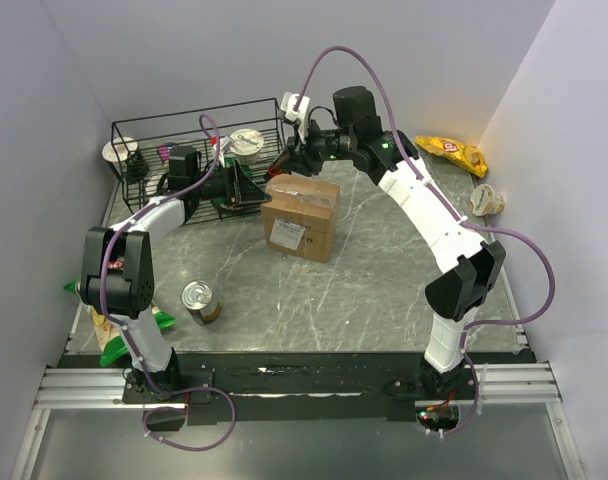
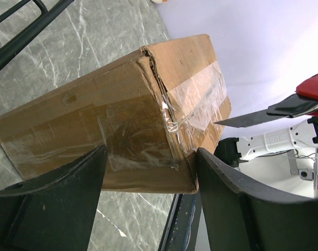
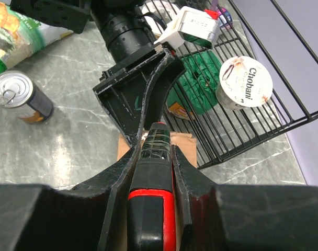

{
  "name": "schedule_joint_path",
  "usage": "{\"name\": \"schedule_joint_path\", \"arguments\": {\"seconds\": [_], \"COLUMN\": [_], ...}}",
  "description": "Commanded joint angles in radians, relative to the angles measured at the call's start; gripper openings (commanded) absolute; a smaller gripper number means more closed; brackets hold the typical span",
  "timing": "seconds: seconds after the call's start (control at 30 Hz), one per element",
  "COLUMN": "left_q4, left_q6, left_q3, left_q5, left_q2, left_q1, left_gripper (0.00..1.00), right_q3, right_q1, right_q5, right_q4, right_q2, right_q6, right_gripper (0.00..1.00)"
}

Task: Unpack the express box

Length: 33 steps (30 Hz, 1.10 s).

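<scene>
My left gripper (image 2: pixel 148 157) stands with its fingers apart, one corner of the cardboard box (image 2: pixel 96 115) lying between their tips on the marble table (image 2: pixel 96 31). My right gripper (image 3: pixel 156 149) is clamped on a red-and-black knife (image 3: pixel 152 178), blade tip at the box's taped end; whether it touches I cannot tell. Beyond the right gripper, a wire basket (image 3: pixel 227 130) holds a yogurt cup (image 3: pixel 246 83).

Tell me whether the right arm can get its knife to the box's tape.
Likely yes: the knife points at the tape on the box end, with only open air between.
</scene>
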Motion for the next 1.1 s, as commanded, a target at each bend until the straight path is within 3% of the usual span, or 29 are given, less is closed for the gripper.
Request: {"name": "schedule_joint_path", "arguments": {"seconds": [0.0,1.07], "left_q4": [-0.086,-0.094], "left_q6": [0.095,0.104], "left_q3": [-0.018,-0.024], "left_q5": [-0.146,-0.152], "left_q2": [0.052,0.051], "left_q1": [-0.014,-0.015], "left_gripper": [0.72,0.72], "right_q3": [0.012,-0.002], "right_q1": [0.006,0.006], "right_q5": [-0.028,-0.005], "right_q4": [0.015,-0.008], "right_q2": [-0.001,0.023], "right_q6": [-0.035,-0.049], "right_gripper": [0.0,0.0]}}
